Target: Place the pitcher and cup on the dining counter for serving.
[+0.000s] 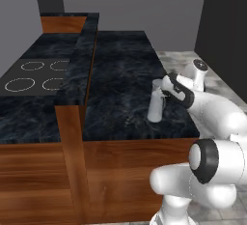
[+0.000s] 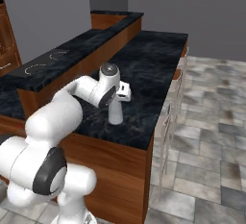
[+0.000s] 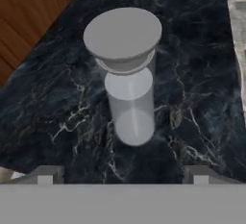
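Observation:
A pale grey translucent pitcher with a wide flat lid stands upright on the broad black marbled worktop, near its front right corner. My gripper hovers by the pitcher's top, open, its fingertips spread wide and apart from the pitcher. The dining counter is that broad worktop; a long raised black stone slab on a wood panel runs along its left. The green cup is out of view.
Beyond the raised slab lies a lower black worktop with cooktop rings. Bar stools line the worktop's right side on a tiled floor. A dark tall wall stands at the far right.

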Tool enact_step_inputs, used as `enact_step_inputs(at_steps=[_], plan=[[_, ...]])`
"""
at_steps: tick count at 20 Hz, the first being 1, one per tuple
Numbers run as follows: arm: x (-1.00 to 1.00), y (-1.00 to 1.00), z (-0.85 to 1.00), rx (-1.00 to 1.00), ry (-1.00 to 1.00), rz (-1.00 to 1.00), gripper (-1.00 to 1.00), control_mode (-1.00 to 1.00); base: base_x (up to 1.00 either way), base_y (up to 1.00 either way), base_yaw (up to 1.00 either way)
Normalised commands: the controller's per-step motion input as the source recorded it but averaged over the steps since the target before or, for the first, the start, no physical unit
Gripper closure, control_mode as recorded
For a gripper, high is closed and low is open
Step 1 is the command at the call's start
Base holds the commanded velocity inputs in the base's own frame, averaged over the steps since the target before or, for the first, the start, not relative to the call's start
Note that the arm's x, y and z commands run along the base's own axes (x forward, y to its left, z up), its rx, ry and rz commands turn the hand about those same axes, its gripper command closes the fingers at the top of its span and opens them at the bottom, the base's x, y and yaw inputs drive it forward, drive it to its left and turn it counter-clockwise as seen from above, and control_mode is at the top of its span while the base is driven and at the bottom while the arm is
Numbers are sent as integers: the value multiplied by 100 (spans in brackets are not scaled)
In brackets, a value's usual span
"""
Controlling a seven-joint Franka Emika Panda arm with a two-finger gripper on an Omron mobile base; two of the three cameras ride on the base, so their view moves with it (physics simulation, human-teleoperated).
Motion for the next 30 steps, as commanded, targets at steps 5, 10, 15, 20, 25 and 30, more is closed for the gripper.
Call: enact_step_inputs(at_steps=[5, 10, 15, 20, 25, 30], plan=[[-97, 0, 96, 0, 16, -2, -100, -100, 0, 0, 0], [-100, 14, 64, 0, 1, 0, -100, -100, 0, 0, 0], [-87, 25, 12, 0, -18, 5, -100, -100, 0, 0, 0], [-79, 43, 1, 0, -17, 15, -100, -100, 0, 0, 0], [-40, 35, 0, -3, -4, 14, -100, 100, -58, 60, 26], [0, 0, 0, 0, 0, 0, -100, 100, -67, 100, 59]])
